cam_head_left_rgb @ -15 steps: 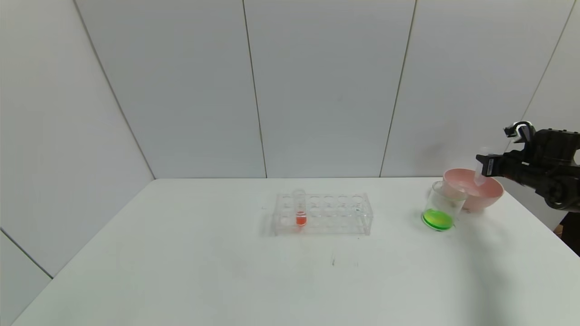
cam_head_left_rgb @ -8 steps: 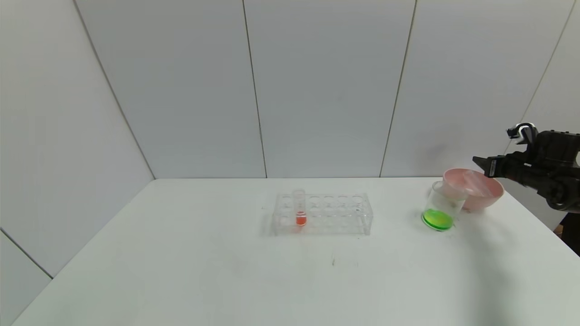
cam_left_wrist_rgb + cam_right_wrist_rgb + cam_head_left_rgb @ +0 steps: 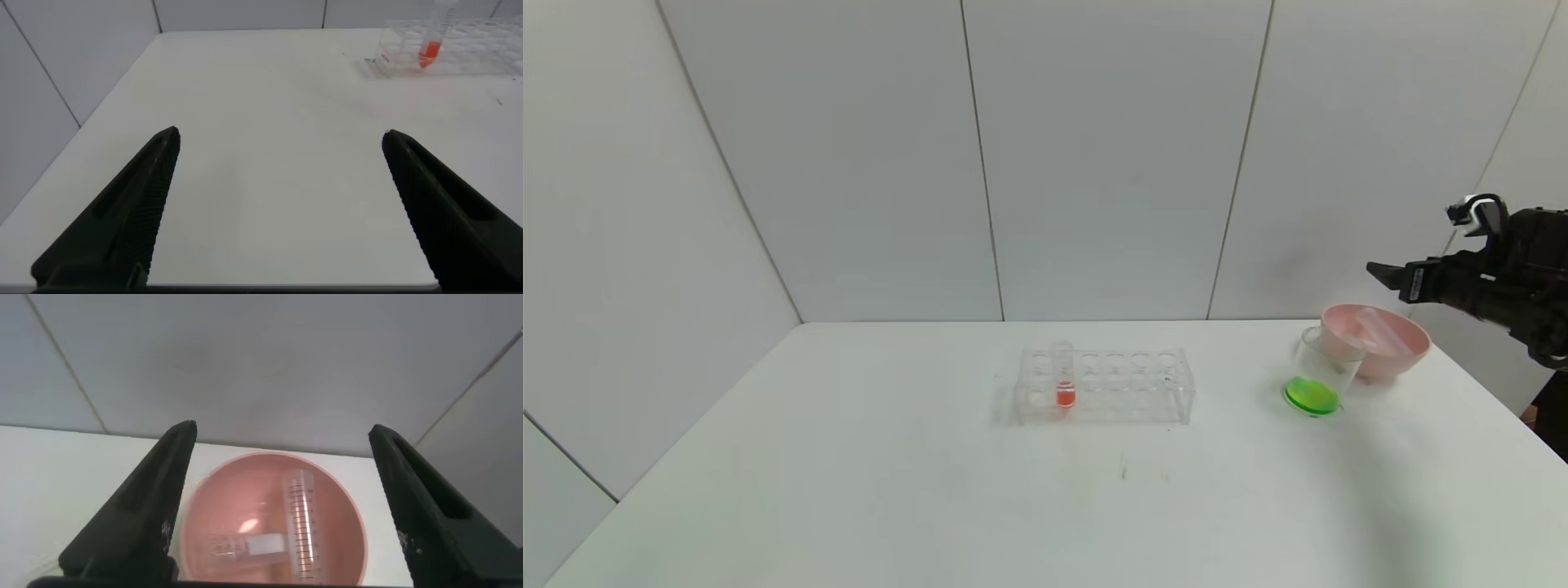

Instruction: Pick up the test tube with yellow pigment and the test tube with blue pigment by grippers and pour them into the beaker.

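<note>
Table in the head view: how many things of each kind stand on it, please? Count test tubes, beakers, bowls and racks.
Test tubes: 3 (red-orange test tube in the clear tube rack; two empty test tubes lying in the pink bowl)
Beakers: 1 (beaker, green liquid inside)
Bowls: 1
Racks: 1
Total: 6

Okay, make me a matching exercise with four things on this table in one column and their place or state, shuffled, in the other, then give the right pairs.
Things:
1. beaker
2. pink bowl
3. clear tube rack
4. right gripper

Place or state:
A. holds one tube of red-orange liquid
B. open and empty, above the bowl
C. green liquid at its bottom
D. empty clear tubes lying inside

Pairs: 1-C, 2-D, 3-A, 4-B
</note>
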